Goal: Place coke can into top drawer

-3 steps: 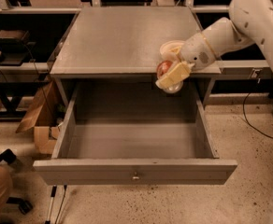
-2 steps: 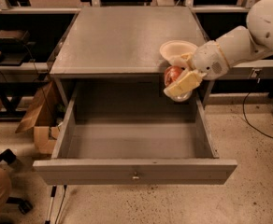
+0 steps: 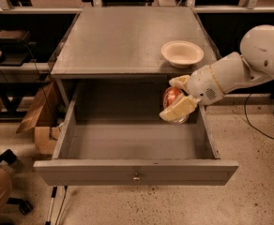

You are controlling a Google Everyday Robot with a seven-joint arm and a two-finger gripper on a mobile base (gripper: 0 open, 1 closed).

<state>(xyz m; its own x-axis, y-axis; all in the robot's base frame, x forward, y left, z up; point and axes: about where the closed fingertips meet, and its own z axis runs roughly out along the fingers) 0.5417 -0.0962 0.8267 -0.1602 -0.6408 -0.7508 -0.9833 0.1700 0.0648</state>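
One coke can pinched in the gripper — over the open top drawer.
Two pale fingers clamp the red can from above and below; it hangs in the drawer's right rear corner, near the right wall, and whether it touches the drawer floor cannot be told; the white arm reaches in from the right; a beige bowl sits on the grey cabinet top — just above the can; the drawer's small knob faces front.

The small red-orange soda can, clamped in the cream two-finger gripper, hangs over the far right part of the wide, deep grey top drawer, which stands pulled open.
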